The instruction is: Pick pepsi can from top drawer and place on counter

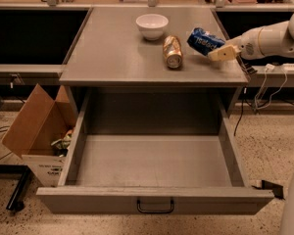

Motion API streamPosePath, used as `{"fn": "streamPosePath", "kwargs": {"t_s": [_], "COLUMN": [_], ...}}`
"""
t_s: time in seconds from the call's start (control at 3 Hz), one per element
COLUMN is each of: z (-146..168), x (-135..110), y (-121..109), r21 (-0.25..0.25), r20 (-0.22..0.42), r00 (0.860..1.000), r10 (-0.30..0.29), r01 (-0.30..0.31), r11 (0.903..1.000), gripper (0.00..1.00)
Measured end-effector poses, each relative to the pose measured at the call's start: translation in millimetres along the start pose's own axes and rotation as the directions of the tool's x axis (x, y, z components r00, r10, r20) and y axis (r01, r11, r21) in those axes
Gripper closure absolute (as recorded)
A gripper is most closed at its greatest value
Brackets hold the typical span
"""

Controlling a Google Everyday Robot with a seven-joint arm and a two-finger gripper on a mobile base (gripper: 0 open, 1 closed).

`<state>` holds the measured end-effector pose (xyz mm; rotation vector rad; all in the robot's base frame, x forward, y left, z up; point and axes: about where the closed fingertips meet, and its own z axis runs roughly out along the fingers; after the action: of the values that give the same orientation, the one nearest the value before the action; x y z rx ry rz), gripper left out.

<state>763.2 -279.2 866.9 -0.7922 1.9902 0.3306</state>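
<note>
The blue pepsi can [205, 40] is tilted on its side, at my gripper [216, 49] above the right part of the grey counter [112, 58]. The white arm reaches in from the right edge. The gripper is opening around the can, with a tan finger [223, 53] showing below it. The top drawer [154, 204] is pulled fully open below the counter, its inside bare, with a small black handle [155, 208] on the front panel.
A gold can [172, 51] lies on its side on the counter just left of the pepsi can. A white bowl [152, 26] stands behind it. An open cardboard box [36, 129] sits on the floor left of the drawer. Cables hang at the right.
</note>
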Motion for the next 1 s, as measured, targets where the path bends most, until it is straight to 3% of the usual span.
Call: {"fn": "streamPosePath", "kwargs": {"t_s": [0.33,0.67,1.0], "z": [11.5,21.7,26.1], "x": [5.5,10.5,12.5], "y": [-2.4,-4.7,-6.1], "r21": [-0.016,-0.031,-0.038], "r20": [-0.025,-0.047,-0.056], "r00": [1.000,0.999,0.998], "r10": [0.017,0.027,0.028], "r01": [-0.018,-0.028,-0.031], "r11": [0.9997,0.9991,0.9988], "gripper": [0.36,0.05,0.00]}}
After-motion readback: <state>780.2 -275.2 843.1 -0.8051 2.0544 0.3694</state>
